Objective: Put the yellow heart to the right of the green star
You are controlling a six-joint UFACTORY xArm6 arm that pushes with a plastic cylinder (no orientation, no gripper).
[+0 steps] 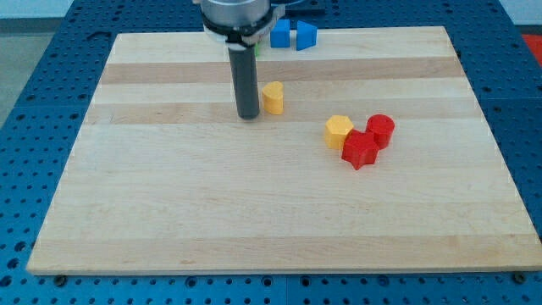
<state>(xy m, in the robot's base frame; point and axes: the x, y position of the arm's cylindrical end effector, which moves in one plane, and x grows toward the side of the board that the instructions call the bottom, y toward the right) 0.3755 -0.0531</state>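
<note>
The yellow heart [273, 97] sits on the wooden board [169, 186], above the middle. My tip [248, 115] rests on the board just to the left of the heart, very close to it or touching. Only a sliver of a green block [257, 50] shows behind the rod near the view's top edge; its shape cannot be made out.
A blue cube [280, 34] and a second blue block [306, 35] sit at the board's top edge. A yellow hexagon [339, 131], a red star [360, 150] and a red cylinder [380, 130] cluster to the right of centre.
</note>
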